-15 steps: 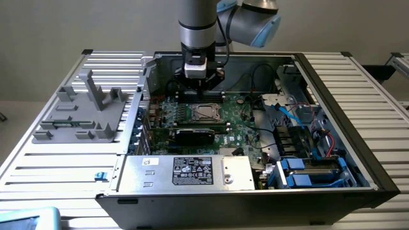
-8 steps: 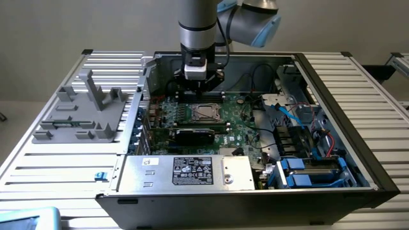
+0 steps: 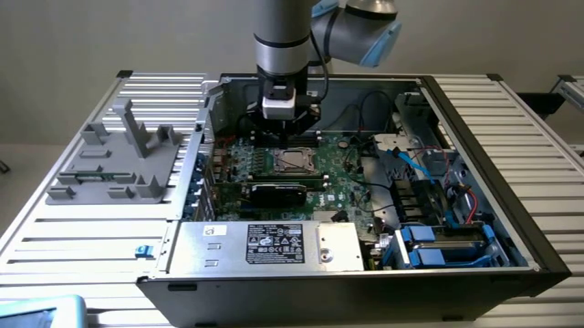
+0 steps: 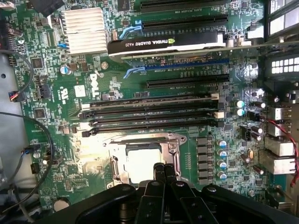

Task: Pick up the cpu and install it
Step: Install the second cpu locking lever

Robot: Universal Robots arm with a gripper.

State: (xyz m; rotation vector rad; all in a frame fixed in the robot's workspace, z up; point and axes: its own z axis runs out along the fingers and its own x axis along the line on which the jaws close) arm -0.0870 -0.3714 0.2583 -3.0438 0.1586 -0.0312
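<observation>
The small, flat, square cpu (image 4: 141,164) with its pale, shiny metal top lay seated in the dark socket with a metal frame (image 4: 145,158) on the green motherboard (image 4: 60,140). The open black computer case (image 3: 474,225) held that board, a black graphics card (image 4: 168,44), a silver heatsink (image 4: 84,30) and blue-latched drive bays (image 3: 438,249). The black gripper (image 4: 163,170) hung over the socket's edge, its fingers (image 4: 159,171) pressed together, holding nothing. A grey plastic fixture with upright posts (image 3: 119,160) stood outside the case, on the exterior view's left.
</observation>
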